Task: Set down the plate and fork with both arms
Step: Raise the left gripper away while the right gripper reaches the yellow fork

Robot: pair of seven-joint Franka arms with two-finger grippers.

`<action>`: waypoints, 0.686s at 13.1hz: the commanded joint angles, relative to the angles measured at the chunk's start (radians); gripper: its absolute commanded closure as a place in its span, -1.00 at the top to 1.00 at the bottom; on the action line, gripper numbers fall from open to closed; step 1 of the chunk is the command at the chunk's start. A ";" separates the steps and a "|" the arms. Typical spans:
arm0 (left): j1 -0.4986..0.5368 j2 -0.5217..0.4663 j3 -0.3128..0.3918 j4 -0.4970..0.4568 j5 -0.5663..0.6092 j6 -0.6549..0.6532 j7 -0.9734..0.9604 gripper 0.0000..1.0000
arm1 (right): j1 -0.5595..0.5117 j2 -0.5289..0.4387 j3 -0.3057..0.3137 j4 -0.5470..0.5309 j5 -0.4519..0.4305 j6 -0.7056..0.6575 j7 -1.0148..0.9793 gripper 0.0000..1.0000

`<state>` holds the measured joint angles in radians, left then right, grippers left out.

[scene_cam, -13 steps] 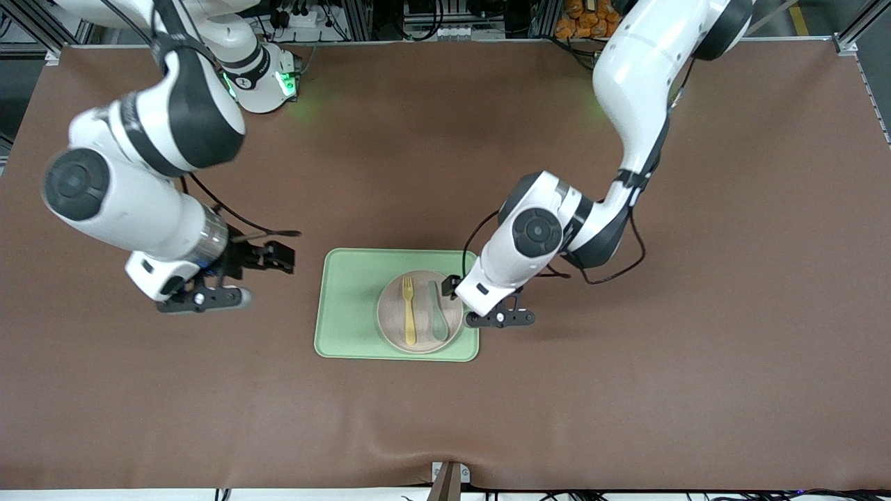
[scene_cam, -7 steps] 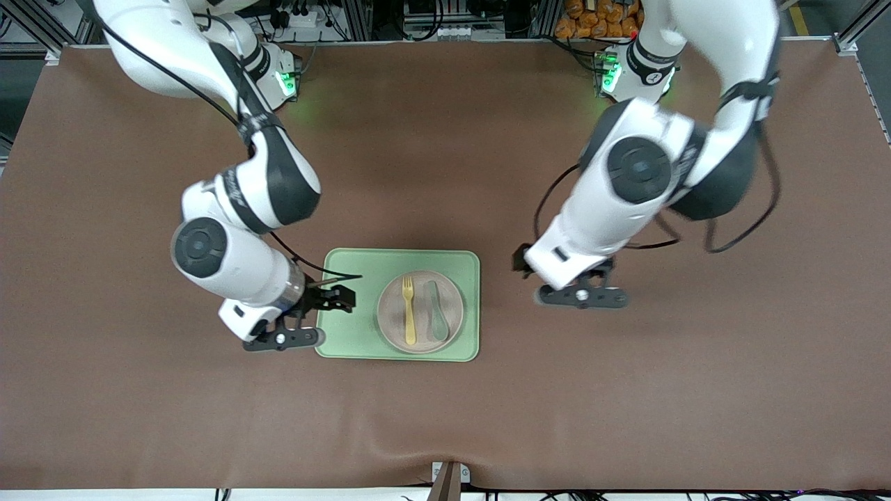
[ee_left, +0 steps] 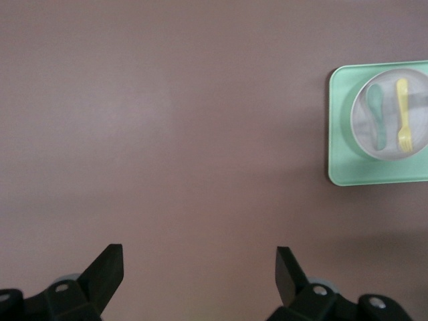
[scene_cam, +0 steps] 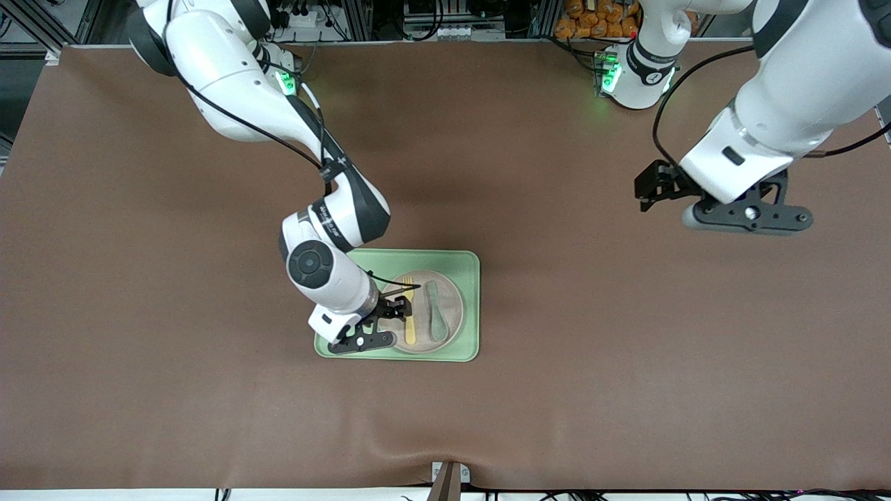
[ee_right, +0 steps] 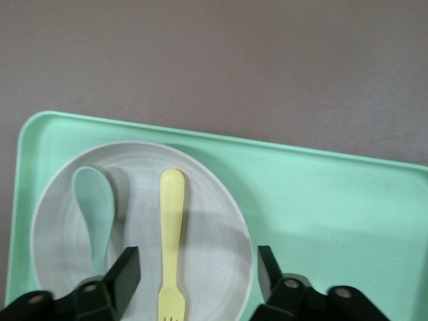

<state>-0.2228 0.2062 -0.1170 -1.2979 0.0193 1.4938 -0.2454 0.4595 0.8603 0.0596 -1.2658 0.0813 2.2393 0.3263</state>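
While my left tool is pulling away spread over bare counter, my right tool is arriving, seemingly straddling the fork on the plate, fingers apart, probably about to pinch.

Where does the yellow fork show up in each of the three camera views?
Front view: fork on the plate, partly under the right gripper.
Left wrist view: fork small, near the picture's edge.
Right wrist view: fork between the fingers.
Shared landmark: green spoon beside it.
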 commanded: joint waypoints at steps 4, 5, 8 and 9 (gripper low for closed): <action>0.114 -0.111 -0.015 -0.170 0.002 0.040 0.029 1.00 | 0.048 0.055 -0.021 0.037 -0.051 -0.003 0.039 0.35; 0.114 -0.111 -0.015 -0.170 0.002 0.039 0.029 1.00 | 0.054 0.060 -0.021 0.037 -0.055 -0.003 0.042 0.26; 0.111 -0.107 -0.015 -0.162 0.002 0.039 0.028 1.00 | 0.068 0.082 -0.021 0.037 -0.067 0.013 0.066 0.23; 0.111 -0.108 -0.016 -0.155 0.004 0.039 0.029 1.00 | 0.068 0.082 -0.021 0.037 -0.067 0.013 0.066 0.21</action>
<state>-0.1163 0.1295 -0.1269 -1.4285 0.0193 1.5140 -0.2217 0.5145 0.9185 0.0486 -1.2635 0.0336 2.2516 0.3657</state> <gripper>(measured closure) 0.000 0.383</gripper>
